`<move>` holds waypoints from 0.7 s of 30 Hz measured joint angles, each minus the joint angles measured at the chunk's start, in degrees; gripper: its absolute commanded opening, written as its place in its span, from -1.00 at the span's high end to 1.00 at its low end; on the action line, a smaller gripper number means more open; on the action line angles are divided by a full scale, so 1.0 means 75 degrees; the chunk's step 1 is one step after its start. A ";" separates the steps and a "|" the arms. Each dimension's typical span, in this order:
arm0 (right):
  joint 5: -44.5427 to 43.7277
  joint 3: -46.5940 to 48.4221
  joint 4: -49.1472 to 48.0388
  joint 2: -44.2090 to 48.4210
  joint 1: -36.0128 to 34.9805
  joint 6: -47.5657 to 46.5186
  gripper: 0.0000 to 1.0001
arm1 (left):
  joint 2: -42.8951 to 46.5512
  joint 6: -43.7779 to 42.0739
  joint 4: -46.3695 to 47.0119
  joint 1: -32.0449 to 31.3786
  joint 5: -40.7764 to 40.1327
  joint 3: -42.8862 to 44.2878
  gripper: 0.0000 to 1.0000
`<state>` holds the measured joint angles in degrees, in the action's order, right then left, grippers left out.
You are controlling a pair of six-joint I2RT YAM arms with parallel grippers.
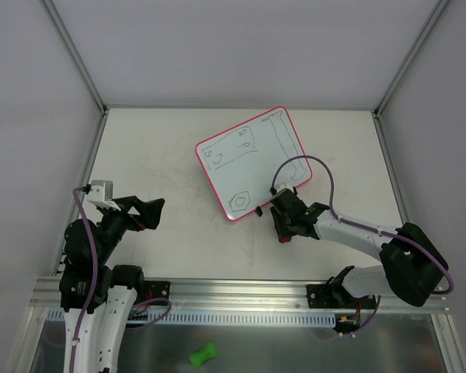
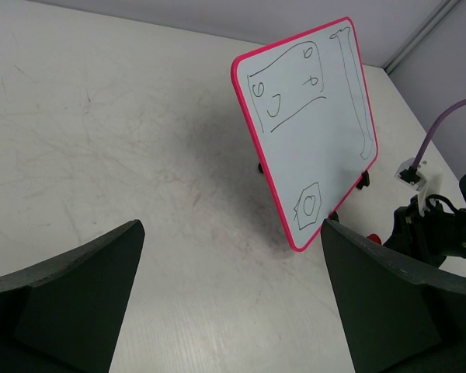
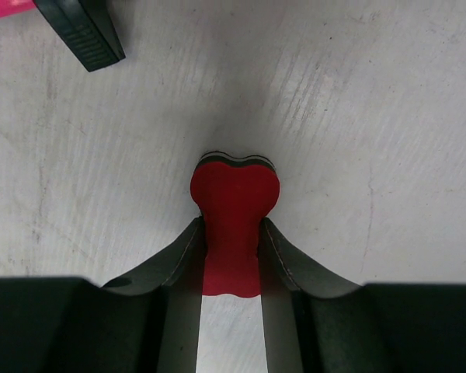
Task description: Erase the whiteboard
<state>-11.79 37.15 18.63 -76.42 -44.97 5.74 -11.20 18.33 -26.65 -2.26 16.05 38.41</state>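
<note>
1. The whiteboard [image 1: 248, 163] stood tilted mid-bench, nearer the far edge, its doodles unwiped.
2. Just beside its near corner, the right gripper [image 1: 283, 223] clenched the eraser [image 3: 233, 210].
3. The left gripper [image 1: 150, 211] gaped empty near the left edge.
4. Judged step: eraser grasped. Next, it needed lifting onto the marks.

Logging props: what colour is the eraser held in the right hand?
The eraser is red, dark-backed; clearest in the right wrist view.

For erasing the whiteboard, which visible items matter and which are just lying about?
Job:
whiteboard, with marker doodles
red bone-shaped eraser, held by right gripper

Lying about:
green bone-shaped object, at the top view's bottom edge
left gripper, open and empty
</note>
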 measured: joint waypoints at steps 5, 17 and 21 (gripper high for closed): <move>-0.0061 0.0079 0.0026 0.0469 -0.0061 -0.0067 0.99 | -0.0020 -0.0003 0.0000 0.0000 0.0000 0.0000 -0.98; -0.0093 0.2634 -0.0035 0.0344 -0.0195 -0.0962 0.99 | -0.0396 0.0012 0.0003 0.0000 0.0265 -0.0012 -0.98; 0.0076 0.3477 -0.0379 -0.0102 -0.0233 -0.1215 0.99 | -0.1320 0.0519 0.0364 0.0000 0.0685 -0.0105 -0.98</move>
<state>-11.22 63.22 15.79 -77.19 -46.72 -3.38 -21.10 22.22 -23.92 -2.26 21.19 37.63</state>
